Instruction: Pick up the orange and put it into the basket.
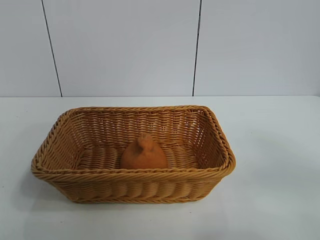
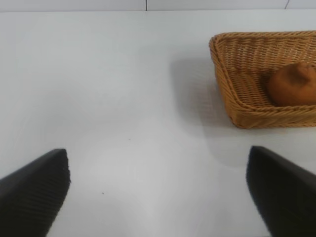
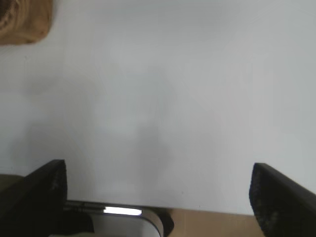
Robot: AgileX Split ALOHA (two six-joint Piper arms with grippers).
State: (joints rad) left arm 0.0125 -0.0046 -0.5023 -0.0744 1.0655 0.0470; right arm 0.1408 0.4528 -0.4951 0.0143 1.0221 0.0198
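Note:
The orange (image 1: 143,153), a dull orange-brown dome with a knobby top, sits on the floor of the woven basket (image 1: 55,131) near its front wall. From the left wrist the basket (image 2: 232,94) and the orange (image 2: 292,85) inside it lie well away from my left gripper (image 2: 159,190), which hangs open over bare table. My right gripper (image 3: 158,190) is open too, above the table's edge, with only a corner of the basket (image 3: 29,24) showing far off. Neither arm appears in the exterior view.
The white table (image 1: 270,150) spreads around the basket, and a panelled white wall (image 1: 125,45) stands behind it. Below the table's edge in the right wrist view are a brown floor (image 3: 212,224) and a rounded white object (image 3: 123,224).

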